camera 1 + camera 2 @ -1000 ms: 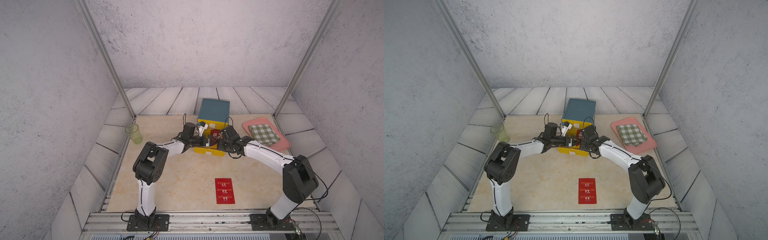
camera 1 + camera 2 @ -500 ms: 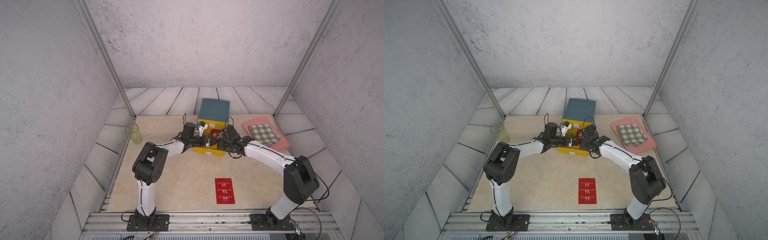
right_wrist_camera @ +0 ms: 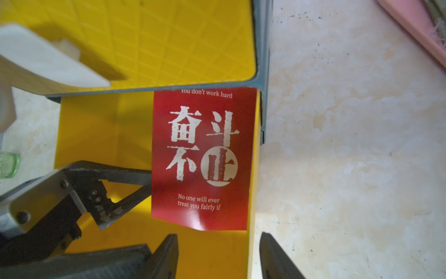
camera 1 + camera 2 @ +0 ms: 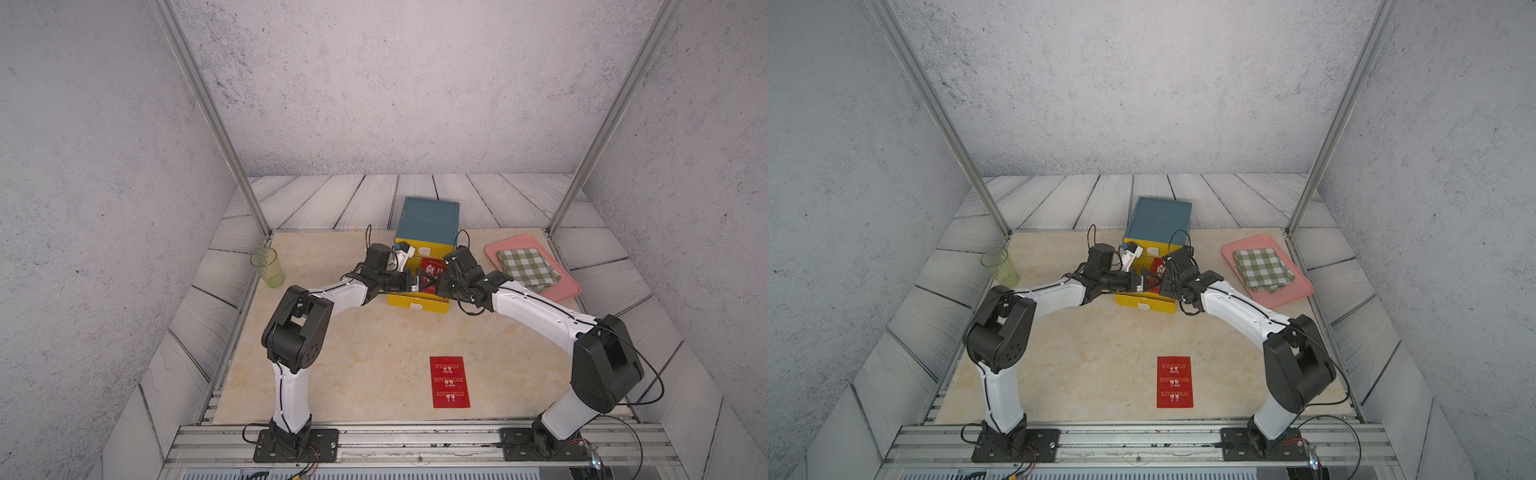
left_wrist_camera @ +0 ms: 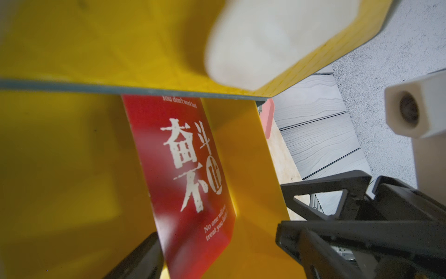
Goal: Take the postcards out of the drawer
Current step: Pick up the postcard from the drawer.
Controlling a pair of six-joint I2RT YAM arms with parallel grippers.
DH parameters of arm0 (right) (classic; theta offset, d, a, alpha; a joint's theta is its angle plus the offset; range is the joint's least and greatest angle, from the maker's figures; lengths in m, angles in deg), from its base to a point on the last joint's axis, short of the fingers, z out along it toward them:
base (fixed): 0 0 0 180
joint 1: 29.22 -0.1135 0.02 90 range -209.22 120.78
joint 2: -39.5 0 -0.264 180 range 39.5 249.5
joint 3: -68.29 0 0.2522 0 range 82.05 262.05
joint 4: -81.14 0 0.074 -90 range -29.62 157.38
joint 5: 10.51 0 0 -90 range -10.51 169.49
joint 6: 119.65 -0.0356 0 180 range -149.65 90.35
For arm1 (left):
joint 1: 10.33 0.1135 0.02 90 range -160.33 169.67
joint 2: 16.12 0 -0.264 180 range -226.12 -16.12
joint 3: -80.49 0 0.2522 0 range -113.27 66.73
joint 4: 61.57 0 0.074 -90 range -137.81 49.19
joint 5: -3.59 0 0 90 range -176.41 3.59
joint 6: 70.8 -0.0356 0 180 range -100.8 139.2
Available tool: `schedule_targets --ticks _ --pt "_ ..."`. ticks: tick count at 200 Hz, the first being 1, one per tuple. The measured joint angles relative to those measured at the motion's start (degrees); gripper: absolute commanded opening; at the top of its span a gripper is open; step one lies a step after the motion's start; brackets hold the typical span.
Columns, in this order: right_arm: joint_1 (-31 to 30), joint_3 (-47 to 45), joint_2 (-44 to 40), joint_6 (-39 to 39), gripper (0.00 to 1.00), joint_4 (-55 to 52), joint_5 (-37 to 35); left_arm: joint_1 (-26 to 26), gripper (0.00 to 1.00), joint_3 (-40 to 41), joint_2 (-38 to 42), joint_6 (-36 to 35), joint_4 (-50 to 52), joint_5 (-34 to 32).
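- drawer postcard (image 3: pixel 202 157): sits in the open yellow drawer (image 3: pixel 103 125), against its right wall. Long axis along the pull direction, tops of the lettering toward the blue cabinet (image 4: pixel 428 220), far end tucked under the cabinet's front edge.
- table postcard (image 4: pixel 450 381): lies flat near the robot's side of the table (image 4: pixel 365 357), well apart from the drawer. Long axis front to back, tops of the lettering toward the robot.
- left gripper (image 4: pixel 423 284): jaws apart. One finger (image 3: pixel 113 172) reaches the drawer postcard's long edge, tip hidden behind it; contact impossible to tell.
- right gripper (image 3: pixel 218 234): jaws apart, clamped on nothing. One finger over the drawer floor, one over the table outside the right wall.
- wrist views only: small English print legible, near corner curled up.
- top views: drawer postcard mostly covered by both grippers.
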Motion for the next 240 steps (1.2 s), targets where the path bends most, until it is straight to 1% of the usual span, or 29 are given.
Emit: schedule_targets --ticks 29,56,120,134,182,240 --pt "0.1 0.0 0.0 0.1 0.58 0.0 0.0 0.0 0.92 0.0 -0.4 1.0 -0.8 0.0" --pt "0.3 0.0 0.0 0.1 0.57 0.0 0.1 0.0 0.89 -1.5 -1.7 1.6 -1.0 0.0" --pt "0.4 0.0 0.0 0.3 0.58 -0.1 0.5 -0.4 0.7 -2.1 -2.4 2.8 -3.2 0.3" --pt "0.5 0.0 0.0 0.3 0.58 -0.1 0.6 -0.5 0.64 -2.1 -2.4 3.1 -4.2 0.2" --pt "1.5 0.0 -1.6 0.4 0.57 -0.2 0.7 -1.1 0.38 -1.8 -2.4 5.1 -7.0 -1.0" --pt "2.7 -0.3 -3.8 0.4 0.57 -0.4 0.7 -1.3 0.02 -0.6 -2.4 6.8 -8.2 -2.9"
